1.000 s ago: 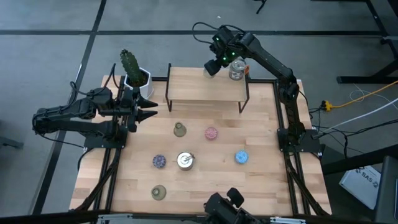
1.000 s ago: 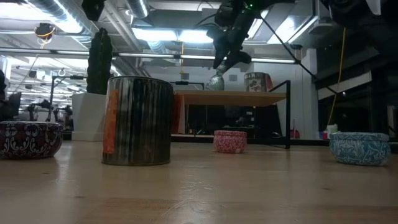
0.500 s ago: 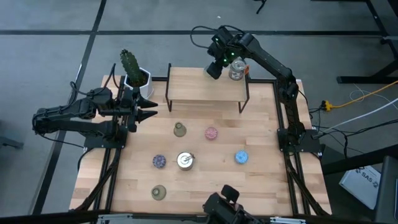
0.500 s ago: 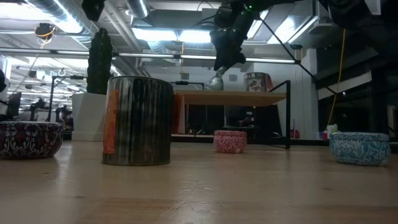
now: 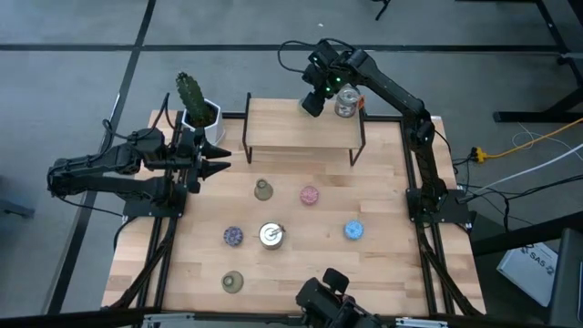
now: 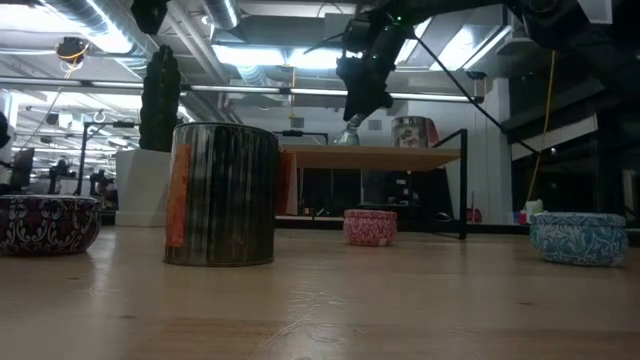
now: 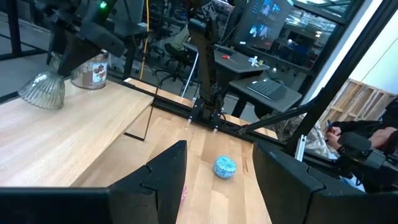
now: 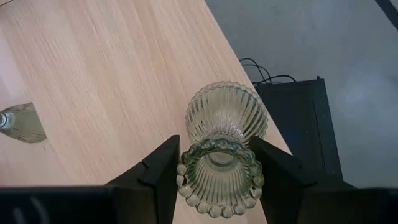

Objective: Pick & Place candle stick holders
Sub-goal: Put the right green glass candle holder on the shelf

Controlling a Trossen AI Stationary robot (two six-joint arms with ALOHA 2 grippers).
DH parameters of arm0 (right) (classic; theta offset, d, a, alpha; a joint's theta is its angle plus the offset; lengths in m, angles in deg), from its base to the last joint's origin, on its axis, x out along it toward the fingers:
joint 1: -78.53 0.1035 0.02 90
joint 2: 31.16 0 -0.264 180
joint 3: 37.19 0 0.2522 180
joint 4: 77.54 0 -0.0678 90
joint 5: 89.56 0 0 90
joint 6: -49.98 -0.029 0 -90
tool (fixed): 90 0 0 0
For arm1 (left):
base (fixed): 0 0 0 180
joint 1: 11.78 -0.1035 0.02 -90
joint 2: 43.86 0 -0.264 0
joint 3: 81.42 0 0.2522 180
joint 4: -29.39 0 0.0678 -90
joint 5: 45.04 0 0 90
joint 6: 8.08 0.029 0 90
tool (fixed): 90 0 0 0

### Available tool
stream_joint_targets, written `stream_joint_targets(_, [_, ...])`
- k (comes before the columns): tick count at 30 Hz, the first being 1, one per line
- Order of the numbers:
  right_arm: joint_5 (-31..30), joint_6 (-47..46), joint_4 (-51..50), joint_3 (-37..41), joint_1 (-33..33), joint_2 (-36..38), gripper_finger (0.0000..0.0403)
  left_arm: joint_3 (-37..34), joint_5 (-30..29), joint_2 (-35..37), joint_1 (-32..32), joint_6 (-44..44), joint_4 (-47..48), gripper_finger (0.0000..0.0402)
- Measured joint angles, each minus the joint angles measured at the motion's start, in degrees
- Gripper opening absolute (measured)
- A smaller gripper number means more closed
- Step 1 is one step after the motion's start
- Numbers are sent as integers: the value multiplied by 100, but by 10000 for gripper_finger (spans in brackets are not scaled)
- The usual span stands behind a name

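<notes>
Placing step looks half done: an olive-green candle stick holder (image 8: 219,149) is clamped in the right end effector (image 5: 312,98) over the shelf (image 5: 273,137)'s back edge, so it probably gets lowered and released next.

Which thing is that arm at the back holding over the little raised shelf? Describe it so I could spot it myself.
Find the raised wooden shelf at the table's far edge. Above its back edge, the right gripper holds a ribbed, olive-green glass candle holder beside a silvery glass cup. Unlike that straight cup, it has a narrow neck, a flared base and a beaded rim.
</notes>
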Motion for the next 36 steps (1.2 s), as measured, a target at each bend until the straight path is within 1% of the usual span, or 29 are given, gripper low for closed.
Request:
stream_joint_targets(9, [7, 53, -1, 0, -29, -6, 174, 0, 0, 2, 0, 9, 0, 180])
stream_joint_targets(17, [-8, 53, -63, 13, -30, -32, 193, 1, -2, 0, 0, 11, 0, 180])
stream_joint_targets(36, [-15, 36, 117, 20, -33, -39, 189, 1, -2, 1, 0, 13, 0, 180])
